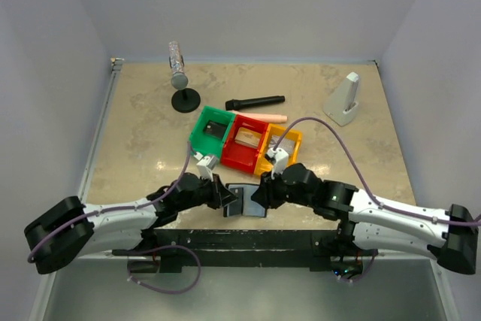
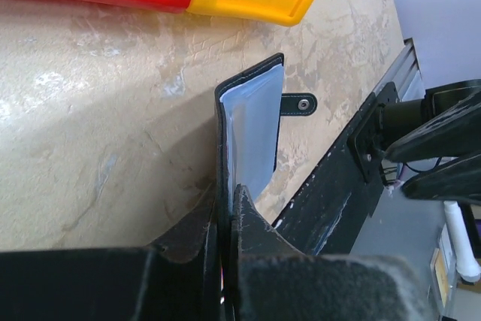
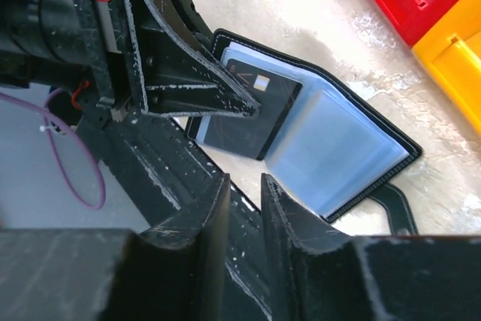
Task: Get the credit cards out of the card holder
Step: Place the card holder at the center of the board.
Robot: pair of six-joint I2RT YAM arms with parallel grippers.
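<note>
Just on the near side of the red bin (image 1: pixel 244 144), toward the arm bases, we find the card holder (image 1: pixel 244 201) held open between the two grippers. The left gripper (image 2: pixel 228 197) is clamped on one leaf of it, over a dark card (image 3: pixel 244 129). The right gripper (image 3: pixel 244 193) hangs close beside the holder, its jaws narrow with nothing between them.

We judge the holder light and floppy: soft covers and limp clear sleeves (image 3: pixel 338 148) that would bend and drag along with any pull, so it needs pinning while a card slides out. The card looks thin, stiff and slick; we would pinch its exposed edge, flat across both faces.

We cannot tell how many cards the sleeves hold. The left fingers cover part of the dark card, and from above the grippers hide parts of the holder.
</note>
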